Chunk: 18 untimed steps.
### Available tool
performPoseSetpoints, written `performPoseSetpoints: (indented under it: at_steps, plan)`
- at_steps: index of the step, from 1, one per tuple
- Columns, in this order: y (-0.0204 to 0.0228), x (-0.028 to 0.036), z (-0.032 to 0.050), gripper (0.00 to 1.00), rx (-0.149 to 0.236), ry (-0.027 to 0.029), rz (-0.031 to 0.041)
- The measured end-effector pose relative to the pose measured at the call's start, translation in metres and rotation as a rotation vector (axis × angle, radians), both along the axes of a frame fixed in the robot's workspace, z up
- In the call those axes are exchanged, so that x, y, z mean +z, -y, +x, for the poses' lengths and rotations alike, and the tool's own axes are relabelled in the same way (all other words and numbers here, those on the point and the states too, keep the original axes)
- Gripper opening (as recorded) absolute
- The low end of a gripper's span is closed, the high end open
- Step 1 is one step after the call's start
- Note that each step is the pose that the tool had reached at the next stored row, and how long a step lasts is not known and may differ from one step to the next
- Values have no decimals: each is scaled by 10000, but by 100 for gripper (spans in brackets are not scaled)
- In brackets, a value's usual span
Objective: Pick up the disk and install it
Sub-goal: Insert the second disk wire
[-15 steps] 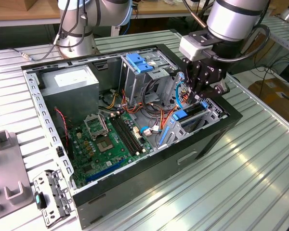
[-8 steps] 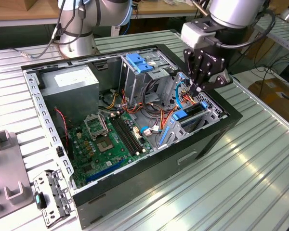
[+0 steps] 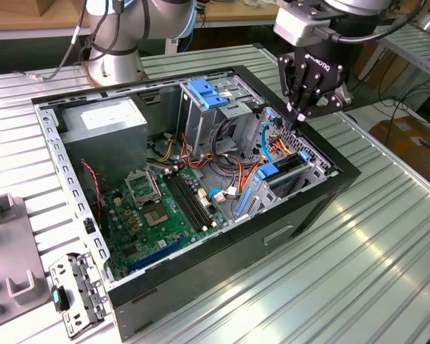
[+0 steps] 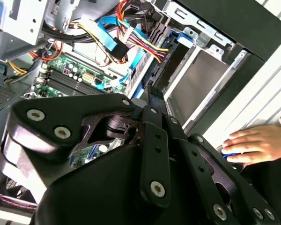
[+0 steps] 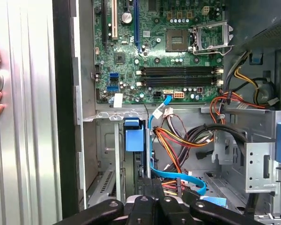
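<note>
The disk [image 3: 279, 174], a dark drive in a bright blue carrier, sits on edge in the drive bay at the open computer case's corner toward the exterior view's right. Its blue end tab [image 5: 134, 138] faces the motherboard, and its blue frame [image 4: 177, 41] runs beside a grey bay wall. My black gripper [image 3: 299, 120] hangs just above the far end of that bay, over the coloured cables. Its fingers [image 5: 155, 183] are pressed together and hold nothing. One finger [image 4: 154, 101] points down toward the disk.
A tall grey cage with a blue clip [image 3: 204, 93] stands behind the bay. Beside it are the green motherboard [image 3: 161, 208] and the power supply [image 3: 104, 129]. Orange, yellow and light-blue cables [image 5: 178, 140] crowd beside the disk. A person's hand [image 4: 257, 143] rests on the table outside the case.
</note>
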<state>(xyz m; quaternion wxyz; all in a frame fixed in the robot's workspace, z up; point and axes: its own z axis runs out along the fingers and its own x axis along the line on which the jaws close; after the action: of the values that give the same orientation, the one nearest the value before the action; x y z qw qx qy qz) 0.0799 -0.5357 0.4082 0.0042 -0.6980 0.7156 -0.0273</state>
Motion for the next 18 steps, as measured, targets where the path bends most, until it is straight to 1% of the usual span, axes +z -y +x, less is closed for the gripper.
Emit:
performPoseSetpoints:
  at_steps: [1,2,3,4,6,7,8,9,10,12,13,14,15,18]
  plan:
    - [-15,4,5,11,1,-1,-46]
    - [-34,6,13,11,1,-12,-196]
    - [-67,7,28,11,1,-43,-417]
    - [-100,7,44,11,1,-72,-555]
    - [-152,6,77,11,2,-107,-660]
    - [-183,4,95,11,2,-128,-698]
    - [-231,-3,110,11,3,-158,-743]
    - [-269,-9,114,11,3,-176,-766]
    - [-337,-16,115,11,2,-194,-791]
    - [-428,-28,116,11,4,-213,-815]
    - [-475,-35,116,11,5,-224,-839]
    - [-519,-40,116,11,4,-235,-887]
    - [-582,-47,116,11,4,-250,-981]
    - [-694,-59,116,11,5,-285,-1177]
